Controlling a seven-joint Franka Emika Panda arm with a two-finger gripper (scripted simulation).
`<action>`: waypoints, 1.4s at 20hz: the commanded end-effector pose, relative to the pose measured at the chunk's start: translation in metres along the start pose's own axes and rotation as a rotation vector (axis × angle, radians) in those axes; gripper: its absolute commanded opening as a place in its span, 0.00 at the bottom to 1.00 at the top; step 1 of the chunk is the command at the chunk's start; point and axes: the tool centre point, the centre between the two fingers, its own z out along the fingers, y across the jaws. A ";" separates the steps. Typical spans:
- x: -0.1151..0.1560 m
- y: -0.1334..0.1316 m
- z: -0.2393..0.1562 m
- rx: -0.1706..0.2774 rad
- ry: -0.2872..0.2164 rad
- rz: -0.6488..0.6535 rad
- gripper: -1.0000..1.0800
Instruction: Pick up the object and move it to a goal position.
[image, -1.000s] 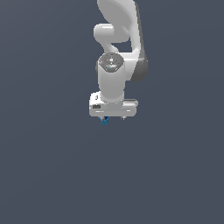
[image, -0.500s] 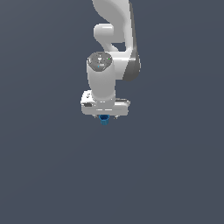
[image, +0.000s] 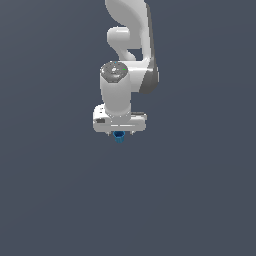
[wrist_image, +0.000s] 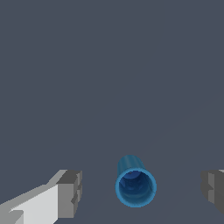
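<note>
Wrist view: the white two-fingered gripper (wrist_image: 141, 192) stands wide open and empty, straddling the tiny bright blue open-topped cup (wrist_image: 135, 185), touching neither finger. A sound grasp likely means centring, descending, then closing; in the exterior view the cup peeks out at the gripper's six o'clock.

You get flat, even, dim renders, sharp throughout, without glare or blur. Soft shading darkens the glossy white robot arm's (image: 120, 95) side at the exterior view's right.

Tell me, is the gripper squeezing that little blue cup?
No: in the wrist view the blue cup sits between the gripper's fingers with gaps on both sides.
</note>
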 end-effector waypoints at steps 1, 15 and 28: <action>-0.004 0.002 0.005 -0.002 0.003 -0.036 0.96; -0.039 0.011 0.045 -0.017 0.029 -0.367 0.96; -0.063 0.014 0.067 -0.026 0.044 -0.569 0.96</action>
